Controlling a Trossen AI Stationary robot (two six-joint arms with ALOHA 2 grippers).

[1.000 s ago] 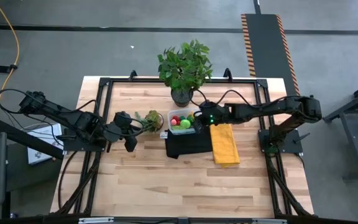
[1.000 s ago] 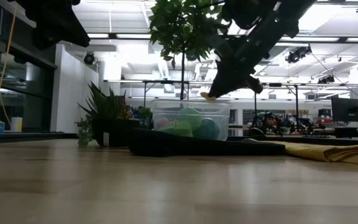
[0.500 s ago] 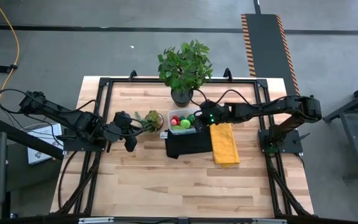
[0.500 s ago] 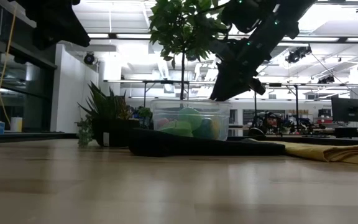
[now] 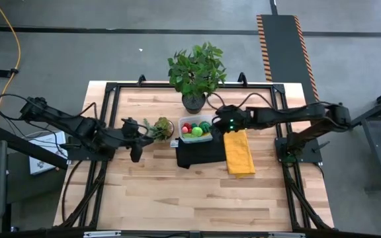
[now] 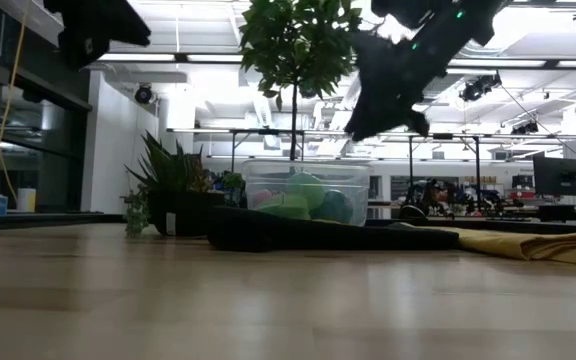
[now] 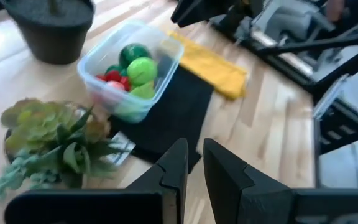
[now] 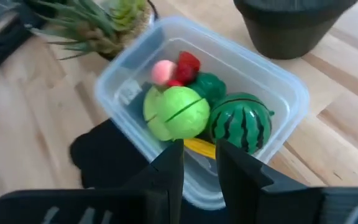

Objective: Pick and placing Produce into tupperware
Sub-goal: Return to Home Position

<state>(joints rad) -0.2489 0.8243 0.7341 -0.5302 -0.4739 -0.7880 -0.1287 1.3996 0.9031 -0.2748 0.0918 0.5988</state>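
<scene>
The right hand (image 8: 194, 163) – fingers nearly together, pinching nothing – hangs just above the tupperware (image 8: 278, 87), at its edge, beside the produce (image 8: 176, 112).

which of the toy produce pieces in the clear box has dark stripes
The watermelon ball, dark green with darker stripes, lying in the tupperware beside the plain light green piece. The red pieces and the yellow piece are unstriped.

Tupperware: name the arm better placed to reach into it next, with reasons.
Right. The right gripper hangs at the tupperware edge, looking down at a slant on the produce. The left gripper waits beyond the small spiky plant.
</scene>
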